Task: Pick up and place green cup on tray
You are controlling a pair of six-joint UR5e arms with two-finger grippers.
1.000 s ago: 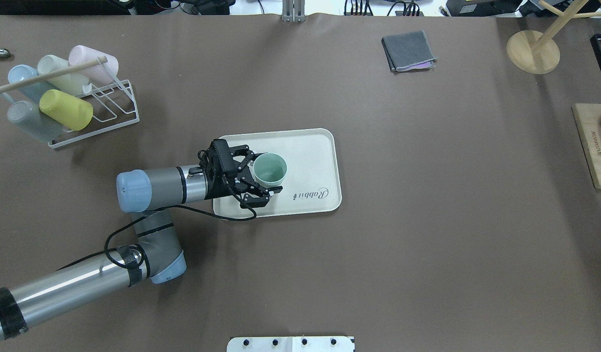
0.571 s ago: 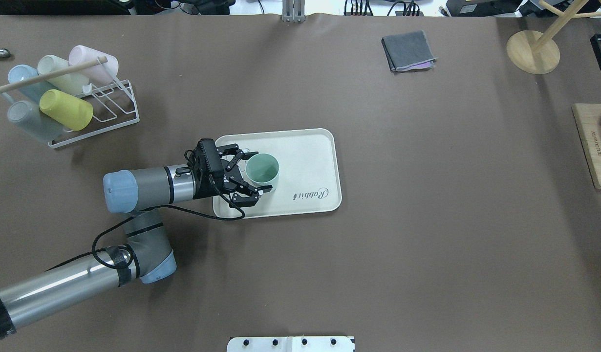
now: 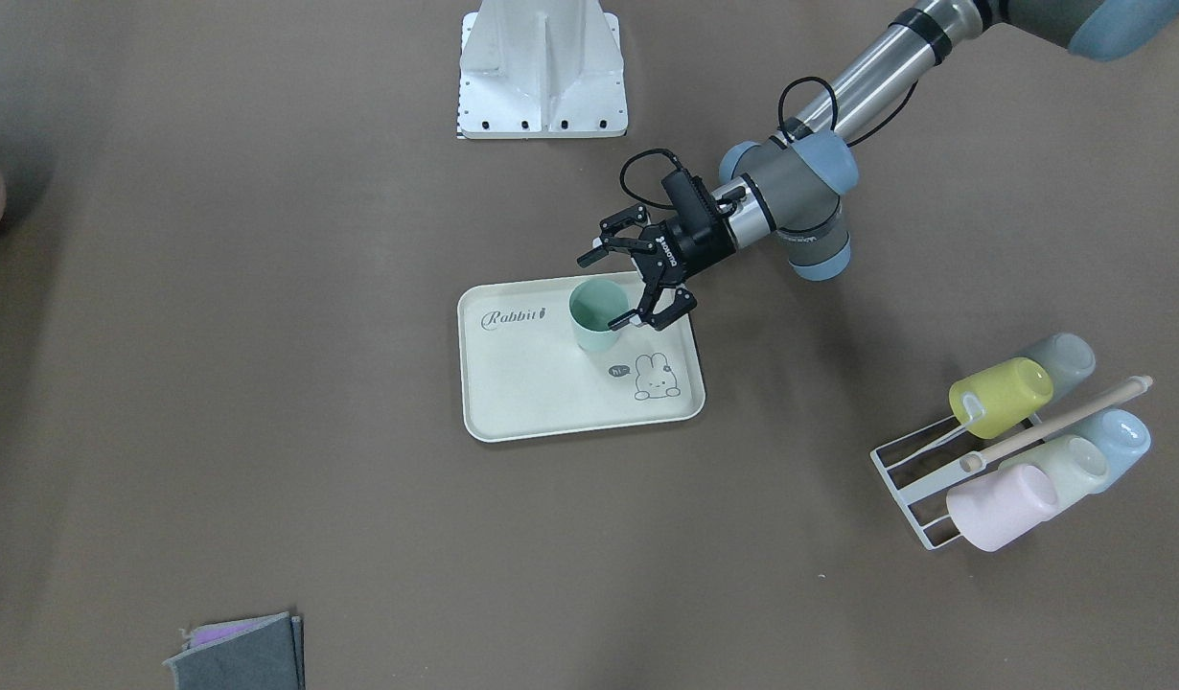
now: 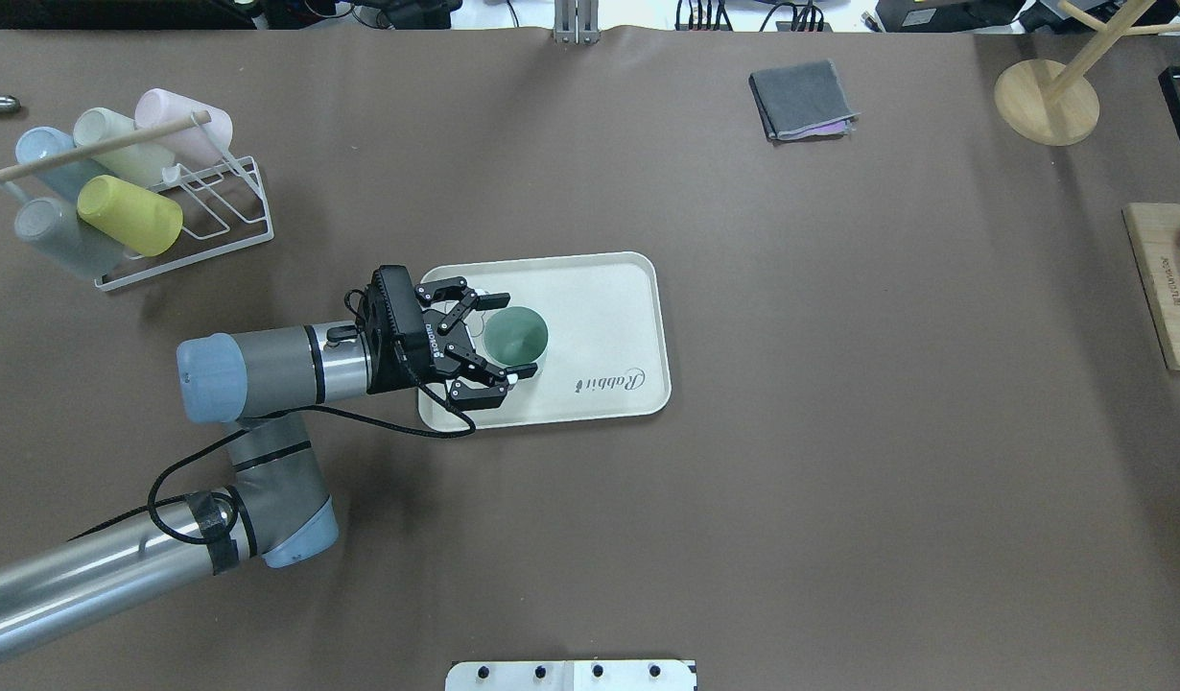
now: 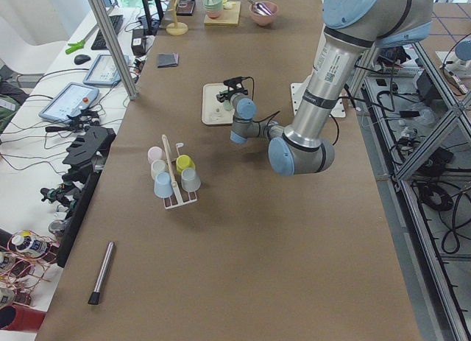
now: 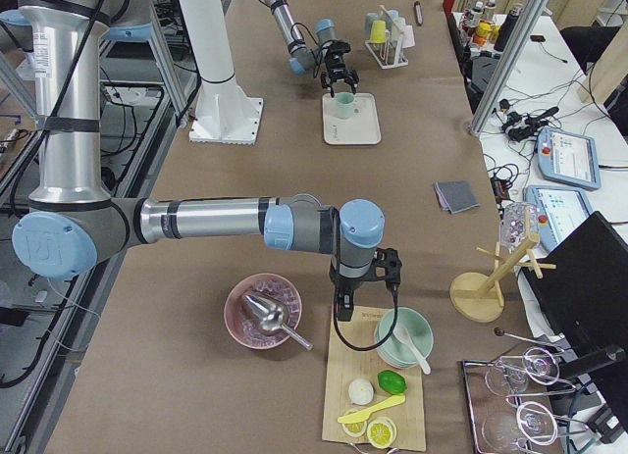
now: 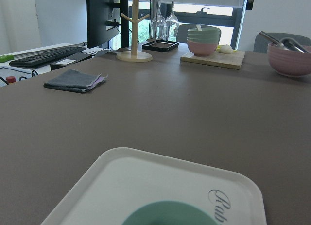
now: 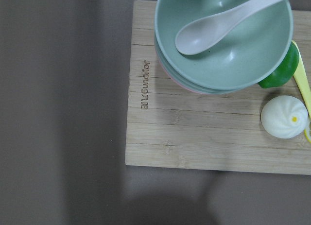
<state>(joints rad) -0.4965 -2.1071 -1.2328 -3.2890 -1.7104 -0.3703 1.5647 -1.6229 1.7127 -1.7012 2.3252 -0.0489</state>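
- green cup upright on tray, rim up, in the tray's 9 o'clock half (overhead). Left wrist cam shows only its rim, at btm edge.
- vs 1 s ago: cup sits slightly further toward 9 o'clock and we now look straight down into it. No shift in the last 0.6 s, so we judge it's set down and resting on its own.
- left gripper: fingers spread wide, gripping nothing. Tips flank the cup at its 12 and 6. One pad looks v. close to the wall; can't tell if touching.
- wrist body has backed off toward 9 o'clock over the last sec, cup staying put, so we read this as retreat after release.
- task-wise: placement looks done. What's left is getting the fingers clear w/o clipping the cup.
- right gripper hangs over wood board, well away at 3 o'clock; finger state: open.
- yellow-green cup on rack at 10 o'clock, same spot as before.
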